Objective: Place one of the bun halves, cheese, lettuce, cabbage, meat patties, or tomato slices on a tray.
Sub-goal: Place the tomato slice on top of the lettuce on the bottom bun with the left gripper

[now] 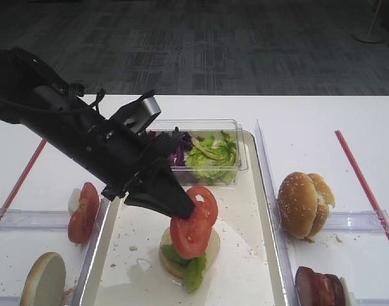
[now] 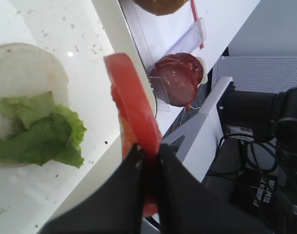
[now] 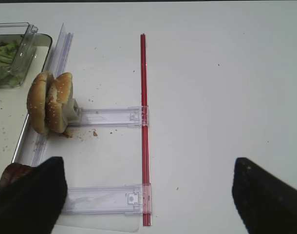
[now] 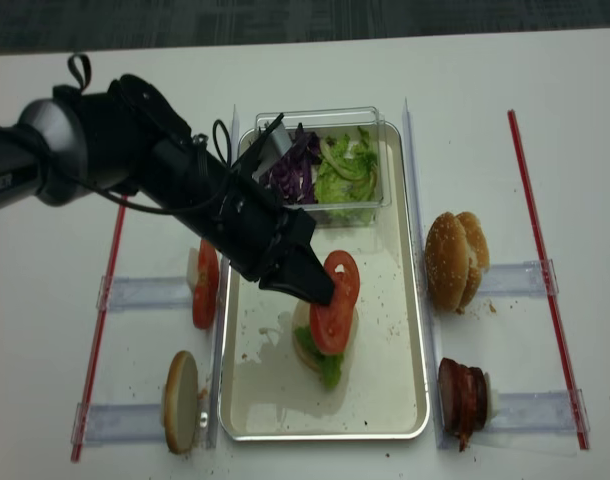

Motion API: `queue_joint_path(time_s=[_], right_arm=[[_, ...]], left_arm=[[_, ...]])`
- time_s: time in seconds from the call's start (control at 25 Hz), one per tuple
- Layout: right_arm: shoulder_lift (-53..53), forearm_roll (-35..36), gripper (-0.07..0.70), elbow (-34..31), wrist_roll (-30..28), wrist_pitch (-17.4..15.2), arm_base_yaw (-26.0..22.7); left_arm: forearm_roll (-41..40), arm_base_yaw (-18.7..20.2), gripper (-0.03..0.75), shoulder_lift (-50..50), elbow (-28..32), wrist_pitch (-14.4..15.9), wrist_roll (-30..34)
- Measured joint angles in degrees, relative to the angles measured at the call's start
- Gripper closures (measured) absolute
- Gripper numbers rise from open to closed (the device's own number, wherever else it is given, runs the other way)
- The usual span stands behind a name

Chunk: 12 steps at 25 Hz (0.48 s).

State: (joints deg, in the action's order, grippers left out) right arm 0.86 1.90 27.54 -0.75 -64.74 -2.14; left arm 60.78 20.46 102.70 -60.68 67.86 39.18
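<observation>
My left gripper (image 1: pixel 193 204) (image 4: pixel 330 290) (image 2: pixel 148 148) is shut on two red tomato slices (image 1: pixel 191 233) (image 4: pixel 333 318) (image 2: pixel 131 107), held on edge over the middle of the pale metal tray (image 1: pixel 245 268) (image 4: pixel 385 380). Just beneath the slices a flat bun half (image 1: pixel 212 245) (image 2: pixel 22 63) lies on the tray with a lettuce leaf (image 1: pixel 194 271) (image 2: pixel 41 131) on top. My right gripper (image 3: pixel 147 165) is open with nothing between its fingers. It hovers over the white table beside the tray and shows in neither high view.
A clear tub (image 1: pixel 242 159) of purple cabbage (image 1: pixel 178 154) and lettuce (image 1: pixel 213 156) sits at the tray's far end. More tomato slices (image 1: pixel 83 210) and a bun bottom (image 1: pixel 43 277) stand on the left racks. Sesame buns (image 1: pixel 303 204) (image 3: pixel 51 102) and meat patties (image 1: pixel 319 287) stand on the right ones. A red strip (image 3: pixel 144 122) crosses the table.
</observation>
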Motion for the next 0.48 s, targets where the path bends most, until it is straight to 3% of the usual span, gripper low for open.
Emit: queue_joint_path(time_s=[0.48], right_arm=[[0.0,0.0,-0.066,0.0,0.0,0.0,0.0]], left_arm=[[1.4,-1.9,0.691,-0.5,0.5,-0.4,-0.1]])
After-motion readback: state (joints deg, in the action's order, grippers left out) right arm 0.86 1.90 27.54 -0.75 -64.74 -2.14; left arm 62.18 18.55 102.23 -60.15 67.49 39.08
